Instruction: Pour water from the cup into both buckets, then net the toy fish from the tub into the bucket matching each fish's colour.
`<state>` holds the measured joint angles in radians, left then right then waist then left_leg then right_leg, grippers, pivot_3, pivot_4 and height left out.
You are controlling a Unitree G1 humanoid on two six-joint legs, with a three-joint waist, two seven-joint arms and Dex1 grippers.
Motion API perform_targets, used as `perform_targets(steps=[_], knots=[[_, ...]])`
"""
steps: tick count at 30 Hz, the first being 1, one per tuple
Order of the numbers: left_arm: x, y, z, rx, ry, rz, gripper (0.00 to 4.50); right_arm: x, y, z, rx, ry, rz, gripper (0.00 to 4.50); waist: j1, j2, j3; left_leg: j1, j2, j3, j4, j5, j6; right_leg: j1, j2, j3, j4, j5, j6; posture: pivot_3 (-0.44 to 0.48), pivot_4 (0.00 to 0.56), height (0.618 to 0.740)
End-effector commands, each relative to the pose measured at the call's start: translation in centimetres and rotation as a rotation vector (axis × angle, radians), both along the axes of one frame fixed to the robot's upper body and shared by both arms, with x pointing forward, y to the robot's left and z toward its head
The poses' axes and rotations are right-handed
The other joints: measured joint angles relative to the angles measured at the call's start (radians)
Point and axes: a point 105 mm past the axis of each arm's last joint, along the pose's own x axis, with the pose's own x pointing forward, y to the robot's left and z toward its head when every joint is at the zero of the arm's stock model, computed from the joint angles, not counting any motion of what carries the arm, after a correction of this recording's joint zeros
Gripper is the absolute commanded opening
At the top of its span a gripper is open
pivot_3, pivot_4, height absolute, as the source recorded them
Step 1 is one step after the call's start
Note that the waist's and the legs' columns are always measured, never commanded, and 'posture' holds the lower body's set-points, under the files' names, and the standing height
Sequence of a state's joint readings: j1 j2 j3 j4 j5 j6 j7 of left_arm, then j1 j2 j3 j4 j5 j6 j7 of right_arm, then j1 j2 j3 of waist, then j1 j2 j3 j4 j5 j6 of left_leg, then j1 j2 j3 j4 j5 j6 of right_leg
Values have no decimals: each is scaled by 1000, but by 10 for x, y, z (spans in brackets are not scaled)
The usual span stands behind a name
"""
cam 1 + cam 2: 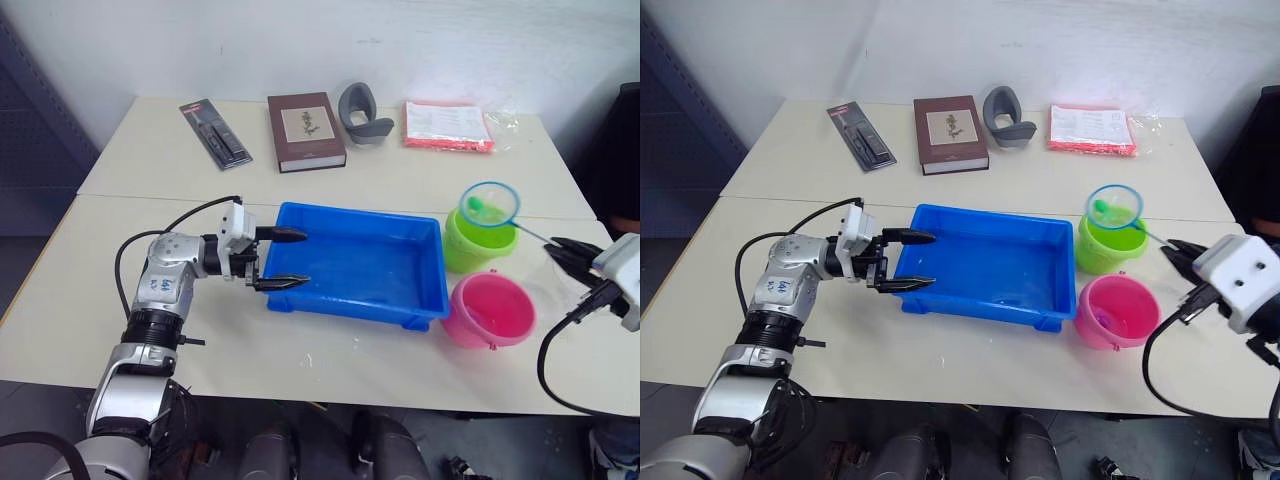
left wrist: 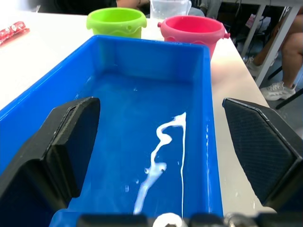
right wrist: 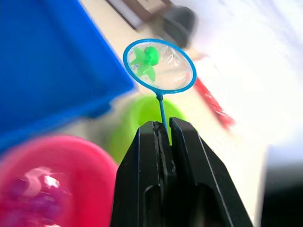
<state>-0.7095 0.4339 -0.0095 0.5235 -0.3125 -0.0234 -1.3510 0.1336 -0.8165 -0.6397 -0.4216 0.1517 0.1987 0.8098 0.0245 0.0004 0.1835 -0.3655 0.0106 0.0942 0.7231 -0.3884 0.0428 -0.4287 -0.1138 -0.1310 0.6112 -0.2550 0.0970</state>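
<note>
I see the right gripper [image 3: 162,130] clamped on the thin handle of the net [image 3: 159,65], both fingers pressed together around the stick. The blue-rimmed hoop sits directly above the lime green bucket [image 1: 476,240], and one green toy fish [image 3: 146,60] lies in the mesh.

The pink bucket [image 1: 489,310] stands just beside the green one, nearer to me, at the right end of the tub [image 1: 360,262]. In the right wrist view I make out dark pinkish shapes inside the pink bucket, too blurred for me to identify.

I have the left gripper [image 1: 283,259] spread wide at the tub's left end, holding nothing. One finger reaches over the rim at the far corner; the other is held above the near corner. In the left wrist view the tub floor is wet and glossy, with a white streak of reflected light on it.

The cup [image 2: 169,7] stands beyond the two buckets in the left wrist view, with its upper part cut off.

On the far half of the table [image 1: 150,300] I note a black packaged tool [image 1: 215,132], a brown book [image 1: 305,131], a grey curved holder [image 1: 362,113] and a red-edged packet [image 1: 447,125]. A person's legs [image 2: 284,56] show past the table edge in the left wrist view.
</note>
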Motion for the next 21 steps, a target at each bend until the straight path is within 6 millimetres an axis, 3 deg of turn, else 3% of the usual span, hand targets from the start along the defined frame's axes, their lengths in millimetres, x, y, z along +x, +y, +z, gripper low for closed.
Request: perform_targets(steps=[1, 4, 6, 11, 16, 21], knots=[[3, -9, 15, -36, -51, -10, 4466, 11, -24, 7, -255, -121, -108, 0, 0, 0, 0, 0, 0, 0, 0, 0, 0, 0, 0, 0, 0, 0, 0, 0, 150, 740], [5, -14, 18, -58, -57, -14, 4466, 18, -33, -8, -574, -140, -66, 0, 0, 0, 0, 0, -1, 1, 0, 0, 1, 0, -1, 1, 0, 0, 0, 0, 150, 740], [6, -16, 20, -69, -59, -9, 4466, 23, -44, -4, -720, -212, -111, 0, -2, 0, 0, 0, 0, 1, -1, 0, 0, 0, -1, 1, -1, 0, 0, 0, 150, 740], [6, -19, 21, -84, -59, -9, 4466, 31, -39, -14, -1007, -292, -2, 0, -4, 2, 0, 2, 1, 2, -3, 1, -1, 0, 0, 2, -1, 0, 0, 0, 150, 740], [8, -23, 24, -96, -64, -13, 4466, 28, -30, -27, -1097, -320, 96, 0, -5, 2, 0, 3, 1, 2, -5, 2, -3, 0, 1, 3, -1, 0, 0, 0, 150, 740], [7, -28, 25, -111, -66, -22, 4466, 30, -32, -15, -1138, -385, 72, 0, -2, 2, 0, 3, 1, 2, -5, 2, -3, 1, 0, 3, -2, 0, 0, 0, 150, 740]])
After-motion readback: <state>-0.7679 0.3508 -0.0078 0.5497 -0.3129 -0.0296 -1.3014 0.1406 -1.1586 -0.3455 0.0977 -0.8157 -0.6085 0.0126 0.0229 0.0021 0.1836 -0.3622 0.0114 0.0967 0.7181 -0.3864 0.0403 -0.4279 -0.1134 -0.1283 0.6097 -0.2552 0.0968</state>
